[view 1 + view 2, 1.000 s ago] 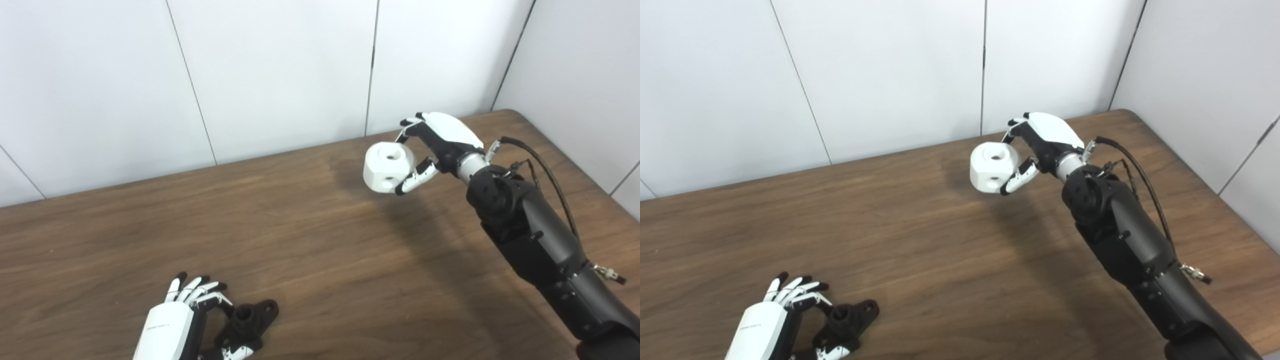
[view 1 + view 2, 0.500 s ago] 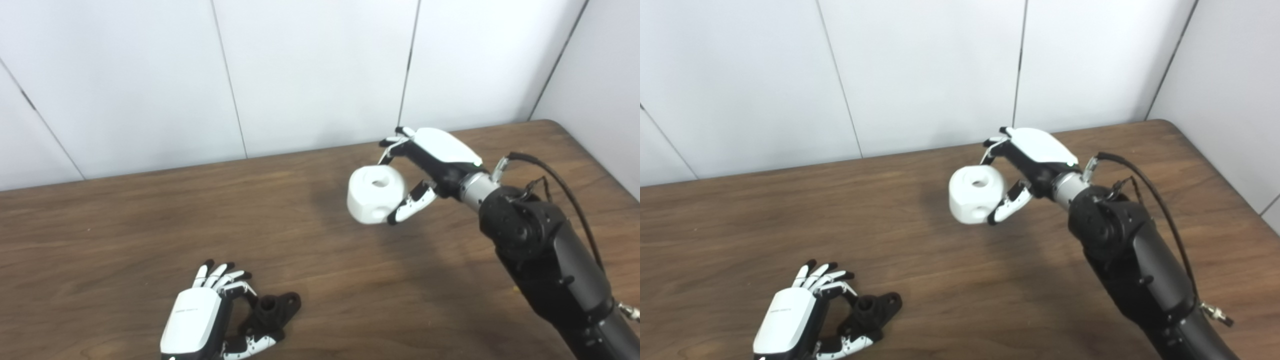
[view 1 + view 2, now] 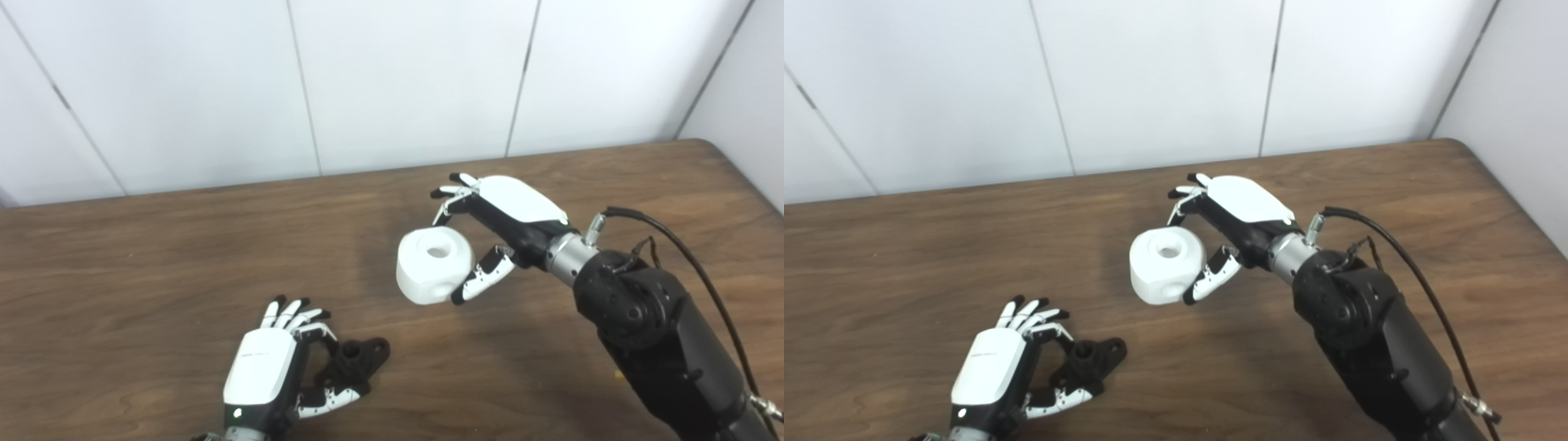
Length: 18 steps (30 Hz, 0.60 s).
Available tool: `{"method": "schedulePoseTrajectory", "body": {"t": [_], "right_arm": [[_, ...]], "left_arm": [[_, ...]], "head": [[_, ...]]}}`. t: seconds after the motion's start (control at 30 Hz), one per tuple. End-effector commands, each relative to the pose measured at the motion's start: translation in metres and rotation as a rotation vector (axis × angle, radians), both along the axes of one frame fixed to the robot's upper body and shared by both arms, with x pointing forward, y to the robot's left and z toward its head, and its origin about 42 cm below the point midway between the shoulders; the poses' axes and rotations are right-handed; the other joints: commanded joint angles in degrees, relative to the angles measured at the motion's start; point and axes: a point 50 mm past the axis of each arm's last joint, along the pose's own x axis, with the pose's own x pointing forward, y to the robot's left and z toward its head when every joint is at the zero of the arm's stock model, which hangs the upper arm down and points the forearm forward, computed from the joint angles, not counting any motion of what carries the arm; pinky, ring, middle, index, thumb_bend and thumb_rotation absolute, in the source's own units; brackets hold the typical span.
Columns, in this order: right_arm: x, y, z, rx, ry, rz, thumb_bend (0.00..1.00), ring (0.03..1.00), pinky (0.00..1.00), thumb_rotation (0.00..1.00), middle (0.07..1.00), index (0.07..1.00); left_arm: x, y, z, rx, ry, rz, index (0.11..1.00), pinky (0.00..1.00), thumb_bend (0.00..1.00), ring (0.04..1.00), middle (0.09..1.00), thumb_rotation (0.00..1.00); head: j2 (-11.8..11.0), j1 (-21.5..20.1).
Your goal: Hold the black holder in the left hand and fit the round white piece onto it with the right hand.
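Observation:
The black holder (image 3: pixel 354 361) lies near the table's front edge, a short tube with flat ears. My left hand (image 3: pixel 269 367) is curled around its left side, thumb under it and fingers over it, so it looks gripped while still resting on the wood. The round white piece (image 3: pixel 435 265), a chunky drum with a hole in its top and another in its side, hangs in the air above the table's middle. My right hand (image 3: pixel 502 214) is shut on it, fingers at its far side and thumb at its near side. It is up and to the right of the holder.
The brown wooden table (image 3: pixel 153 257) runs to white wall panels at the back and to a rounded corner (image 3: pixel 729 153) at the far right. A black cable (image 3: pixel 686 245) loops off my right forearm.
The camera has swung, shifting the whole picture right. My right hand has carried the white piece down and left, closer to the holder. The left hand stays on the holder.

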Motion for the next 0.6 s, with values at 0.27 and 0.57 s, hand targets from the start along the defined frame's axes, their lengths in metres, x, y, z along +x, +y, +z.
{"method": "schedulePoseTrajectory", "body": {"t": [0.27,0.57], "right_arm": [[-0.015,0.034,0.013,0.043,-0.076,0.131,0.51,1.000,1.00,0.14,0.912,0.487],[-0.019,0.052,0.010,0.060,-0.059,0.182,0.51,1.000,1.00,0.14,0.917,0.487]], "left_arm": [[0.000,-0.014,-0.003,0.048,0.027,-0.024,0.485,1.00,0.52,0.920,0.805,0.05],[0.001,-0.021,-0.004,0.051,0.027,-0.025,0.486,1.00,0.52,0.918,0.804,0.05]], "head": [[1.28,2.61],[1.88,4.82]]}}
